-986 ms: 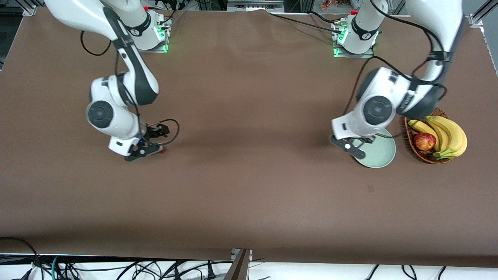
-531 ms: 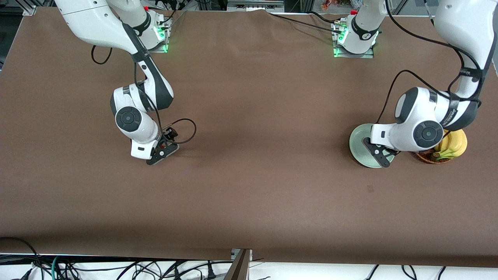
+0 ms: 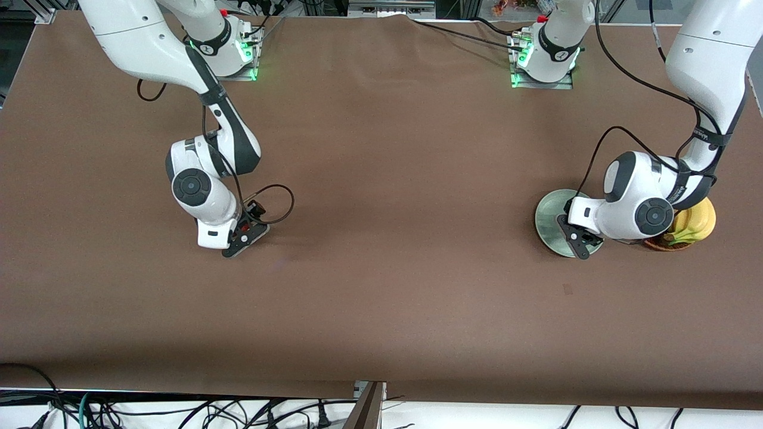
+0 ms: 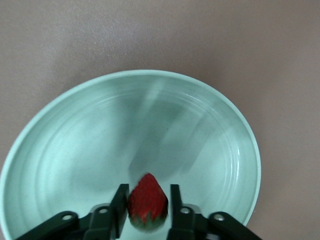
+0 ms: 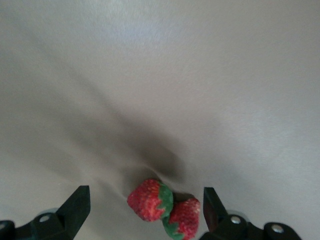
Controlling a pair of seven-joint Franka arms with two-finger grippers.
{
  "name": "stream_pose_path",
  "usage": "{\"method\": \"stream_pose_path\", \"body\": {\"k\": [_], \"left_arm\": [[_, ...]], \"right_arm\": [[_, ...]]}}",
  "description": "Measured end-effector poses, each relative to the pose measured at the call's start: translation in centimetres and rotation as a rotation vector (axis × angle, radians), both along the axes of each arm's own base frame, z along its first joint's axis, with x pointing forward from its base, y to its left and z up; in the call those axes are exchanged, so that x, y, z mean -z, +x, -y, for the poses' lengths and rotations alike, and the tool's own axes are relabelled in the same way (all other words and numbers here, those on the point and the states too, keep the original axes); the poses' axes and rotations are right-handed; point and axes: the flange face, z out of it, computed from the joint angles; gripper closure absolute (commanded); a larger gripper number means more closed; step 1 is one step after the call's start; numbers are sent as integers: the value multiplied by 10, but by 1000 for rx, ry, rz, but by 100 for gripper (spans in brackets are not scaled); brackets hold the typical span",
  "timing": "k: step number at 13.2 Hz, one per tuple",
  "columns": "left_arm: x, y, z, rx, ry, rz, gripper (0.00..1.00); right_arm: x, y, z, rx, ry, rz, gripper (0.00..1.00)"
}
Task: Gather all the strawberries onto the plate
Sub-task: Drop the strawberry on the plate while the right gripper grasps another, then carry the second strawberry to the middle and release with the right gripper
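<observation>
The pale mint-green plate [image 3: 551, 214] [image 4: 150, 115] sits toward the left arm's end of the table. My left gripper [image 3: 577, 244] [image 4: 148, 189] hangs low over the plate. One strawberry [image 4: 147, 202] sits between its fingers, which stand slightly parted. One finger touches the berry and a thin gap shows at the other. Two more strawberries [image 5: 149, 200] [image 5: 185, 219] lie touching each other on the brown table toward the right arm's end. My right gripper [image 3: 241, 238] [image 5: 144, 195] is straight above them, fingers wide open on either side. In the front view the right hand hides these berries.
A brown wicker basket [image 3: 656, 244] with bananas [image 3: 697, 220] stands right beside the plate, mostly covered by the left arm's wrist. A black cable loops off the right wrist [image 3: 280, 202].
The left arm swung round and brought its gripper down over the plate, and its fingers have just parted a little from the strawberry. The right gripper turned and came down over the two strawberries, still open.
</observation>
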Motion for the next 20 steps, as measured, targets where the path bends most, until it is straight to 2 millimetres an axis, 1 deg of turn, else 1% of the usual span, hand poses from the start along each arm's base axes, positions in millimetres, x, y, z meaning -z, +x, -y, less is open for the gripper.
{"method": "stream_pose_path", "body": {"k": [1,3,4,5,6,7,10,11,12,13,14,17,18,19,20], "left_arm": [[-3,1,0,11,-2,5,0],[-11,3,-2,39,-5,16,0],[-19,4,-1,46,-1,19,0],[-33,5,3,49,2,18,0],[-53,6,7,45,4,19,0],[-77,8,10,39,8,24,0],[-145,10,19,3,12,-2,0],[-165,11,21,-38,8,-23,0],[-181,13,22,-92,11,-38,0],[-192,15,24,-143,22,-47,0],[-202,16,30,-195,34,-56,0],[-228,16,64,-355,75,-57,0],[-234,15,73,-403,77,-65,0],[-238,13,79,-454,71,-84,0],[-242,13,80,-502,74,-95,0]], "right_arm": [[6,-3,1,-1,1,-1,3],[13,-9,2,-1,1,-6,14],[11,-8,3,0,2,-3,20],[9,-8,3,1,3,0,22],[8,-8,4,2,3,1,24],[8,-9,5,3,3,-1,25],[11,-13,6,5,1,-9,41],[12,-14,6,5,0,-11,48],[12,-14,7,5,0,-13,59],[12,-14,7,6,0,-12,69],[12,-14,7,7,0,-12,75],[7,-11,11,34,14,-7,75],[3,-10,12,61,34,-4,75],[-5,-7,10,94,61,-2,75],[-16,-2,4,130,97,-8,75]]}}
